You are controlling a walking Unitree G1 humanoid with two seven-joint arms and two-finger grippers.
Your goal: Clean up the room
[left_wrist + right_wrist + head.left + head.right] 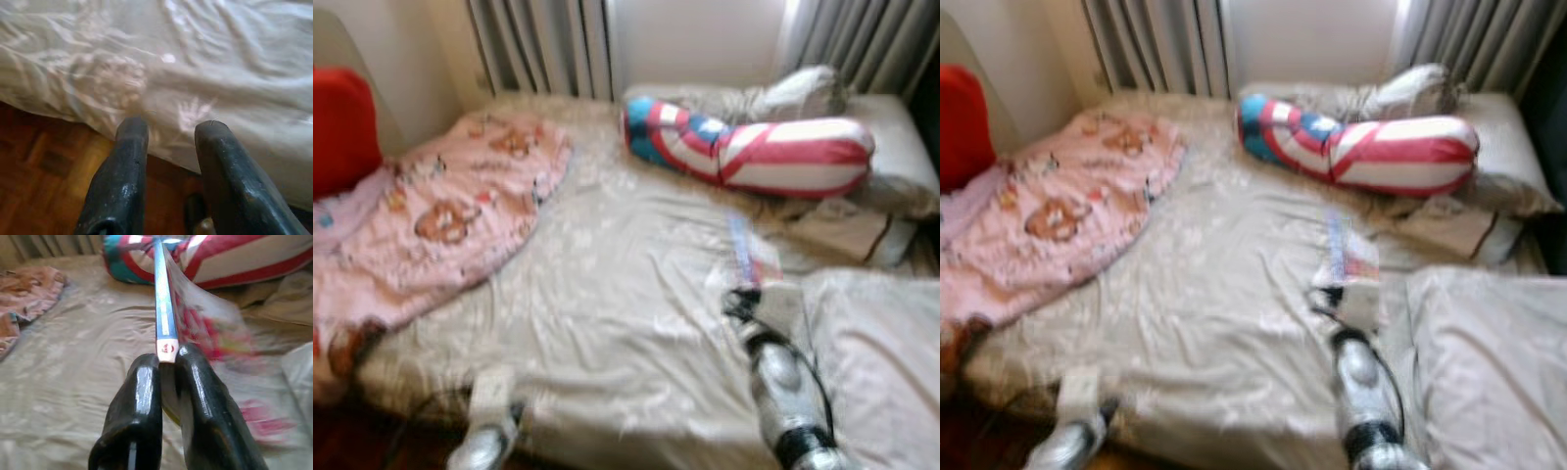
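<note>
Right wrist view: a book (165, 308) is pinched by the right gripper (167, 363).
Left gripper (171, 129): held parted at the bed (607, 294) edge.
Beyond: striped bolster (754, 147), pink blanket (440, 215).

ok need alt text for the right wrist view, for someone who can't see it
The right gripper pinches the edge of a thin book with a blue spine, holding it above a wrinkled beige bed sheet. Behind lie a red, white and blue striped pillow and a pink blanket.
</note>
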